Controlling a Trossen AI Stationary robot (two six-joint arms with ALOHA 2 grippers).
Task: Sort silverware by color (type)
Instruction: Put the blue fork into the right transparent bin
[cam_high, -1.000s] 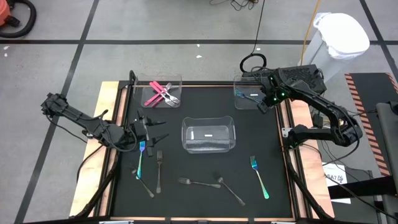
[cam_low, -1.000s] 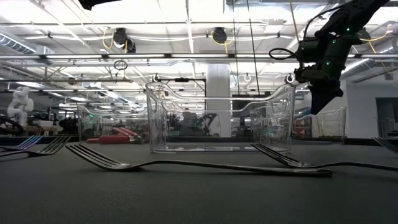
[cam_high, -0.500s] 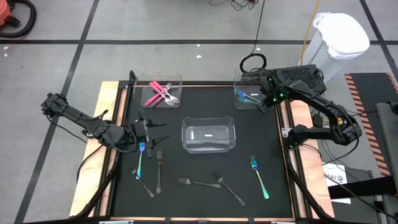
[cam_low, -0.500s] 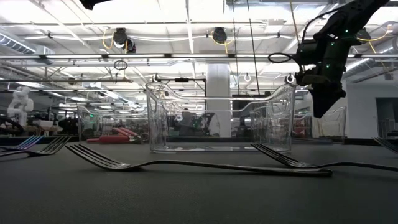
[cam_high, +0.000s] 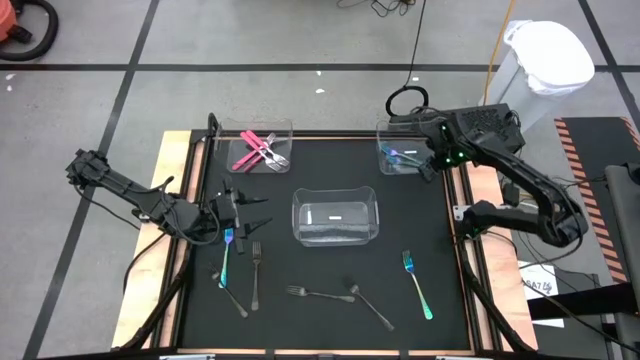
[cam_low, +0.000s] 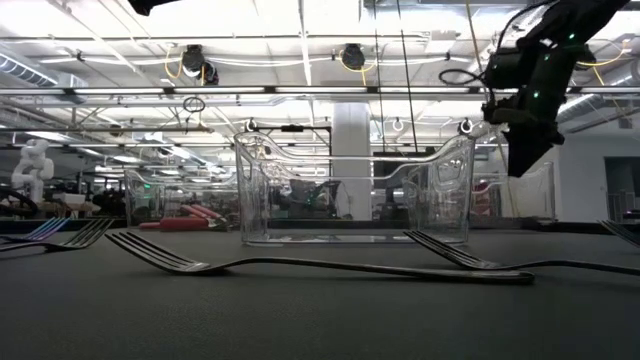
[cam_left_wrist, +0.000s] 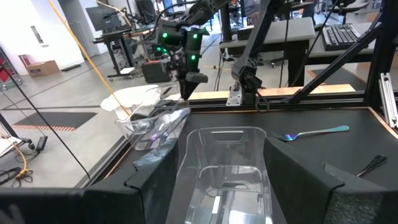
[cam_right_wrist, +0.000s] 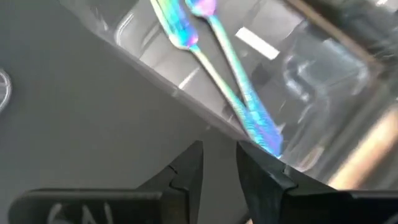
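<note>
Iridescent blue-teal pieces (cam_right_wrist: 205, 56) lying loose in the clear right-hand bin (cam_high: 398, 158) at the far right corner of the surface (cam_high: 330, 270) — grouped there because that bin takes the blue-teal colour. Right gripper (cam_high: 432, 168) just beside that bin's rim, empty, fingers (cam_right_wrist: 186, 171) parted by a narrow gap; looks like a drop finished, judging from pieces resting inside and nothing between the fingers. Pink-handled pieces (cam_high: 256, 150) piled in the far left bin (cam_high: 262, 146), same logic. Middle bin (cam_high: 335, 216) with no silverware visible — presumably reserved for plain grey metal.

Left to sort, all flat on the dark surface: blue-teal fork (cam_high: 416, 284) near the right side, two grey forks (cam_high: 370, 305) at the near middle, grey fork (cam_high: 255, 272) and another blue-teal piece (cam_high: 226, 258) on the left, crossing a grey piece (cam_high: 232, 296).

Left gripper (cam_high: 245, 205) hanging just beyond the left cluster, jaws wide, holding nothing — likely poised over that group. Roughly half sorted, by judgement. Next for the right arm: probably the lone blue-teal fork on its own side, lying flat, so a low pinch at the handle needed.
</note>
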